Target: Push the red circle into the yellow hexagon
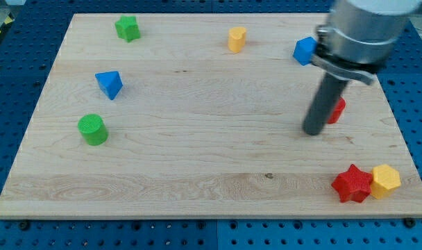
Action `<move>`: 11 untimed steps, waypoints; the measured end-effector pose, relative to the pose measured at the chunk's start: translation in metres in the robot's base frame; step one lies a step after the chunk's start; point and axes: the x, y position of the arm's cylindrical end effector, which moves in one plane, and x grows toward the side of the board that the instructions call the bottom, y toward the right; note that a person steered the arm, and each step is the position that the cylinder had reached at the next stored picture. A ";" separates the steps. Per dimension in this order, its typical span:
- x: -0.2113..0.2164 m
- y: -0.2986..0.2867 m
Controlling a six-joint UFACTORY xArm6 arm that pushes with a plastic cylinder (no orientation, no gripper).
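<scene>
The red circle (337,111) sits at the view's right, mostly hidden behind my rod. My tip (312,130) rests on the board just left of and slightly below it, touching or nearly touching. The yellow hexagon (386,180) lies at the view's bottom right, with a red star (352,184) touching its left side.
A blue block (305,51) sits at the top right beside the arm. A yellow block (237,39) is at top centre, a green star (128,28) at top left, a blue triangle (110,84) and a green circle (93,129) at the left. The wooden board (197,173) ends close below the hexagon.
</scene>
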 end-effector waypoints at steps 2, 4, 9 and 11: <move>-0.080 0.036; 0.007 0.100; -0.058 0.023; 0.017 0.095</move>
